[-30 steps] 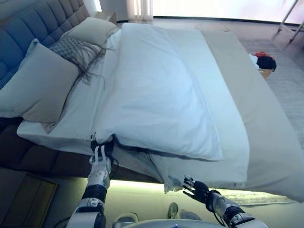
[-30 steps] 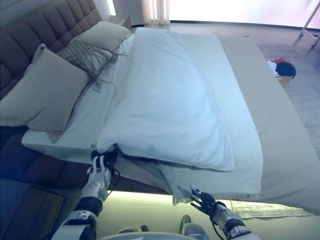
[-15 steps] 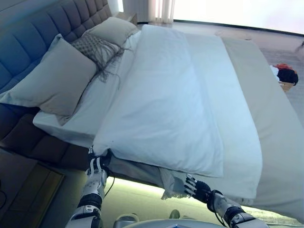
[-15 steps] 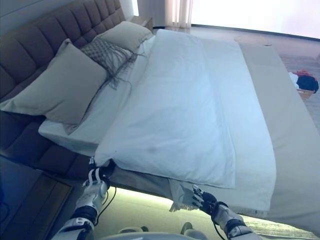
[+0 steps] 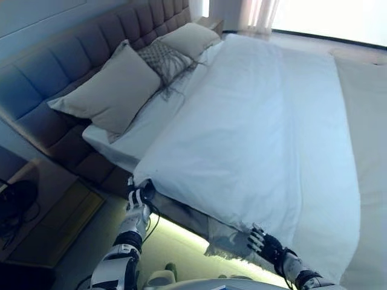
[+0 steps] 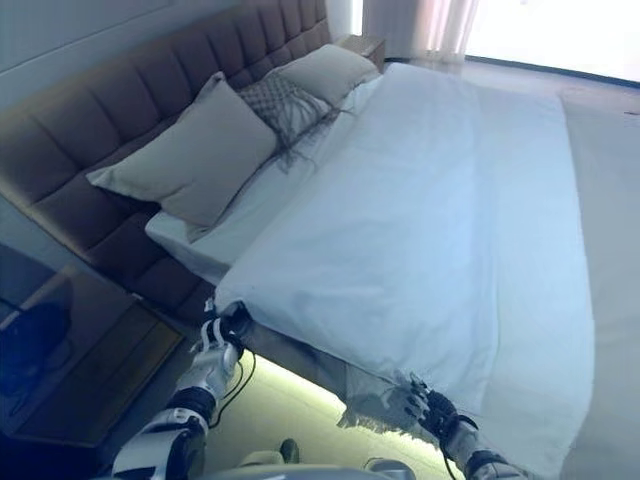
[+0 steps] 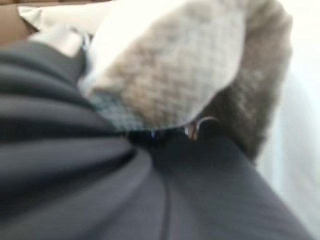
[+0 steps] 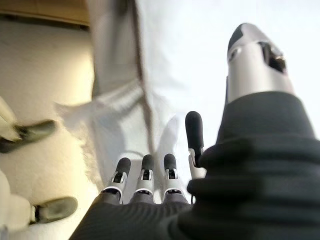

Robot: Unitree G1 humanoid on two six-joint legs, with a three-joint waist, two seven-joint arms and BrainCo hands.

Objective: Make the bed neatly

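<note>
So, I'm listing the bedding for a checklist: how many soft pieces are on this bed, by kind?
Plain pillows: 2 (near one, far one)
Patterned fringed cushion: 1
White duvet: 1
Beige fringed blanket: 1
Total: 5

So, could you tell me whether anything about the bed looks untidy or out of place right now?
Yes: a fringed grey cushion sits among the pillows, tassels straggling over the sheet. At the near edge a frayed blanket corner hangs out beneath the white duvet, by the right hand.
</note>
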